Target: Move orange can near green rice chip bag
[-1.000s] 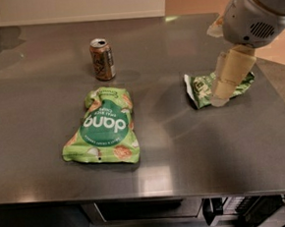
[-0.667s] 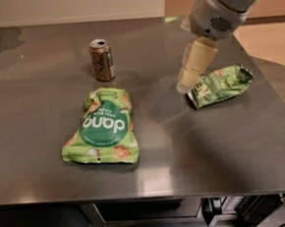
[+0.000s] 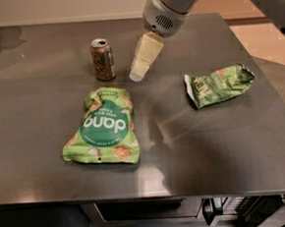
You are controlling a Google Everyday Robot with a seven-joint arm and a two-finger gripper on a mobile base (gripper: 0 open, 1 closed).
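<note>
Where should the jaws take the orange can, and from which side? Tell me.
Probably the mid-body of the orange can, across its round wall. It stands upright and apart from the green rice chip bag in front, so come in from its right in view, where the gripper hovers beside it.

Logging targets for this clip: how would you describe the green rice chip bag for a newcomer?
On the dark table, look just in front of the orange can, beside which the gripper hovers. The green rice chip bag is the large pouch with a dark round logo, unlike the smaller crumpled green bag at right.
</note>
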